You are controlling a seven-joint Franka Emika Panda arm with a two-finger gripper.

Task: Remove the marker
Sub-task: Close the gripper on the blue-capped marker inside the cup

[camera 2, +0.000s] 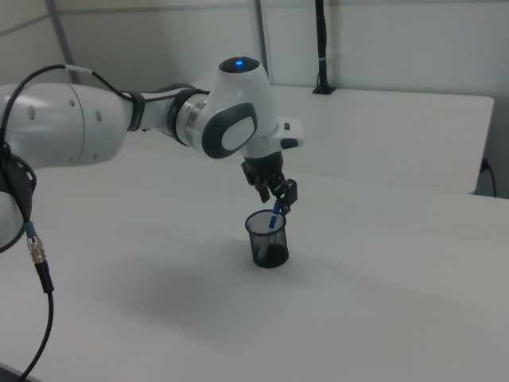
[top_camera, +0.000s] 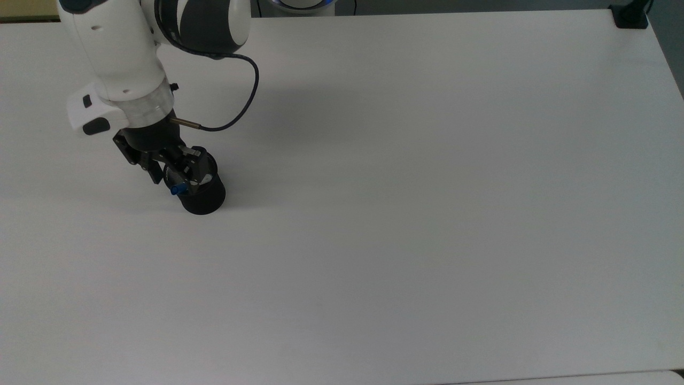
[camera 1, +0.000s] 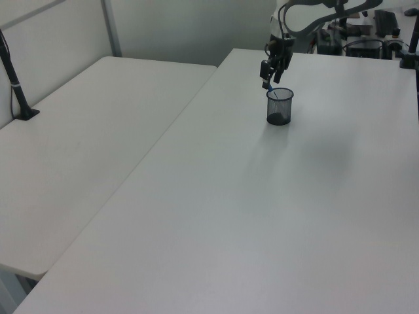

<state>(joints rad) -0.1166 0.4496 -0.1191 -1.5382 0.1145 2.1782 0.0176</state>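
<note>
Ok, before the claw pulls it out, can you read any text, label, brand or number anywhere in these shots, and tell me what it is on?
No text can be read here.
Marker: any print on its barrel is too small to make out, and the claw covers most of it.
Black mesh cup: no label seen.
Robot arm: no readable marking, just a blue light on top.
White table: no visible writing.
</note>
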